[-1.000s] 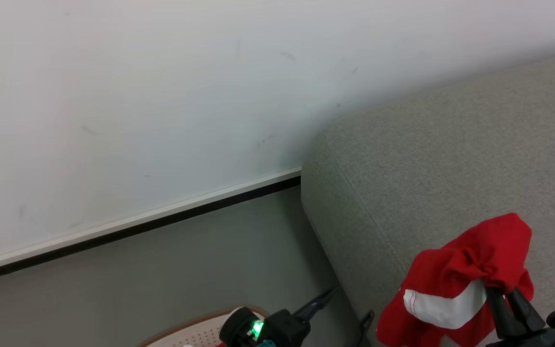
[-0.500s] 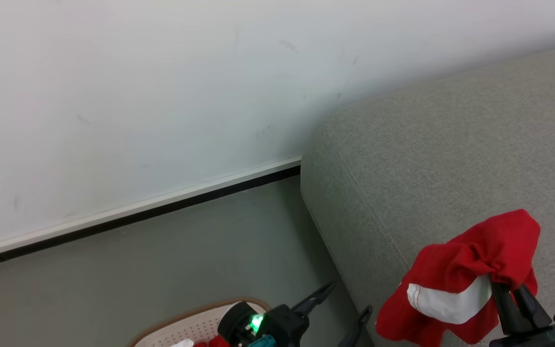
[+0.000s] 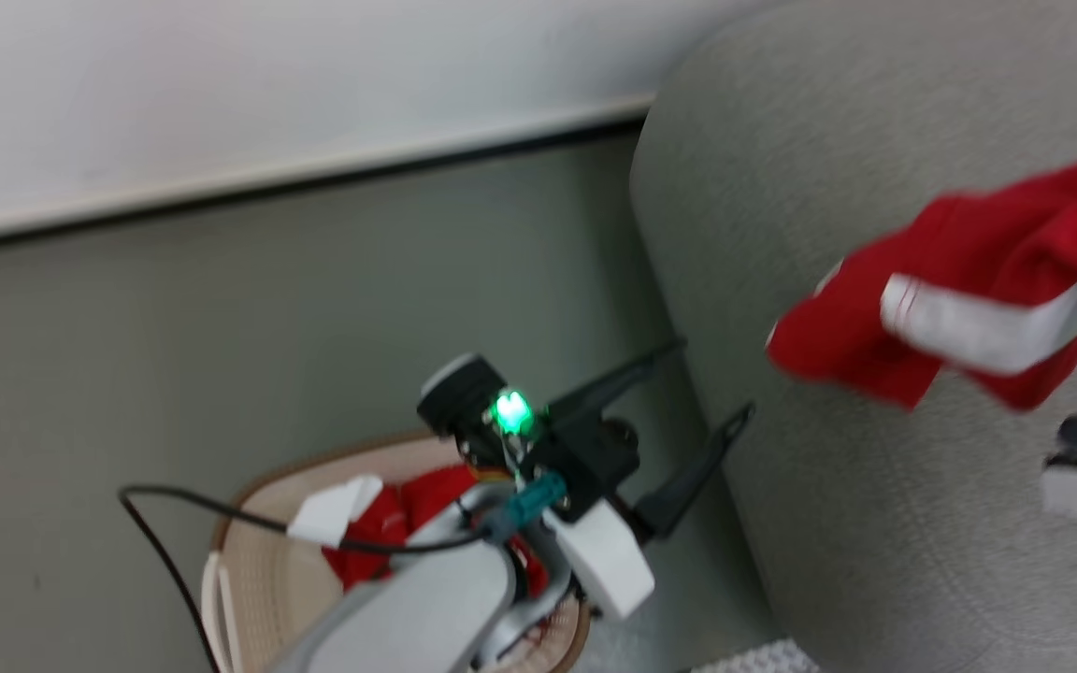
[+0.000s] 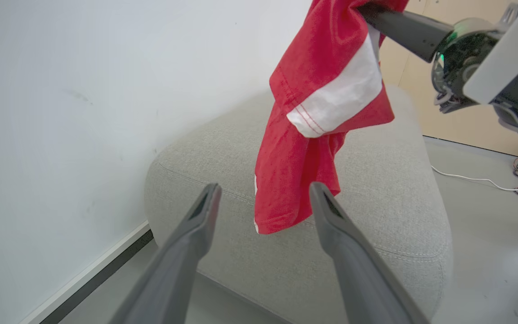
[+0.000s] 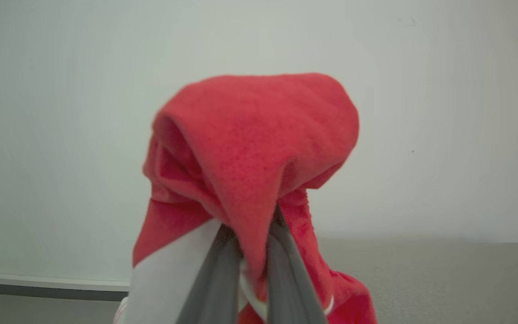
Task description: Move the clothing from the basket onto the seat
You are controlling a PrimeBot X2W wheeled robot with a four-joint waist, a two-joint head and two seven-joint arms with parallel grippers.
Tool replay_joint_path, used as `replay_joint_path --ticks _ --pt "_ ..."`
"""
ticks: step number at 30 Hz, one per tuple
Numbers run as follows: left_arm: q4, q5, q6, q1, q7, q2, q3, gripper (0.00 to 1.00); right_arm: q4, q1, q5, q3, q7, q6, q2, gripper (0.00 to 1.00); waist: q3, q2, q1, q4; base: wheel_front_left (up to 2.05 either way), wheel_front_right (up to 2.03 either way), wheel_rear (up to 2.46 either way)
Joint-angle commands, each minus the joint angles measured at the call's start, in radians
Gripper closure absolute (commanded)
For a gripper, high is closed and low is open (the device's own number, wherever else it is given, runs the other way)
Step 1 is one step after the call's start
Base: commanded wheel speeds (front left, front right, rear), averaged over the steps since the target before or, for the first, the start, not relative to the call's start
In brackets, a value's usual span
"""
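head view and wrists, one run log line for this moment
right gripper: shut on red garment, hanging over seat | left gripper: open, empty, beside basket | red clothing in basket

Basket [image 3: 263, 570] left of seat [image 3: 838, 505], clothing [image 3: 978, 248] above

No legible text

The red clothing [image 4: 326, 90], the grey seat [image 4: 389, 198], the basket [image 3: 263, 570] and the wall [image 4: 83, 90] all have plain surfaces, with no readable word, number, brand or sign.
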Motion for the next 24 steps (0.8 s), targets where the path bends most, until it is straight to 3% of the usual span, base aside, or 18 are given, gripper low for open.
replay_joint_path --ticks 1,6,11,19,24 --pt "-0.010 0.018 -0.005 -0.052 0.007 0.014 0.012 0.00 0.002 -0.067 -0.008 -0.018 0.001 -0.003 -0.016 1.00 0.202 0.0000 -0.0001 0.082 0.00 0.00 0.00" --pt "-0.037 0.049 -0.017 -0.188 0.032 0.013 0.028 0.00 0.044 -0.273 0.003 -0.087 0.001 -0.003 -0.083 1.00 0.359 0.0000 -0.0001 0.124 0.00 0.00 0.00" --pt "-0.033 0.072 -0.023 -0.289 0.027 0.003 0.045 0.00 0.149 -0.456 -0.006 -0.140 0.001 -0.003 -0.183 1.00 0.437 0.0000 -0.0001 0.162 0.00 0.00 0.00" --pt "-0.013 0.073 -0.019 -0.371 0.005 -0.030 0.046 0.00 0.452 -0.722 0.011 -0.172 0.059 -0.003 -0.373 1.00 0.485 0.0000 -0.0001 0.224 0.00 0.00 0.00" --pt "0.005 0.062 -0.012 -0.352 -0.002 -0.031 0.039 0.00 0.678 -0.812 -0.029 -0.205 0.109 -0.003 -0.396 1.00 0.489 0.0000 -0.0001 0.244 0.00 0.00 0.00"
